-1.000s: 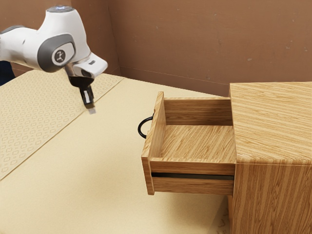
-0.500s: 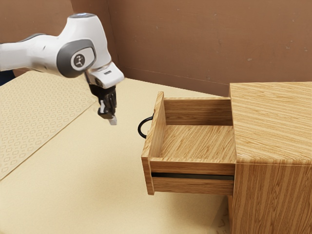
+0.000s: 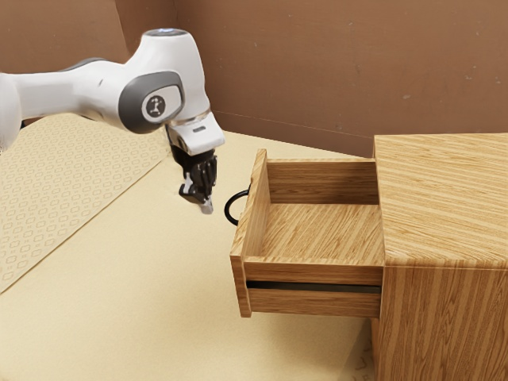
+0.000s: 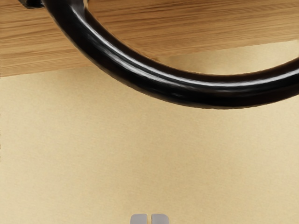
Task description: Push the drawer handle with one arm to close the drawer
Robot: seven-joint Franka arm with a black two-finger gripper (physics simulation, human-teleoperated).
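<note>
Closer to the handle (image 3: 228,208) than in the earlier frame, the gripper (image 3: 208,208) has moved toward the exterior view's right and slightly lower.
Its two fingertips (image 4: 138,219) stand almost together, a thin slit between them, with nothing held; they are near the black, curved handle, with a visible gap between gripper and handle. The arm (image 3: 79,91) has reached farther out from the exterior view's left. Meanwhile the drawer (image 3: 255,218) has not shifted: it is pulled well out of the wooden cabinet (image 3: 444,198), its front toward the gripper and its bare inside showing. The handle is in the same place too, attached to the outer face of the drawer front, above the pale tabletop (image 3: 143,294).
</note>
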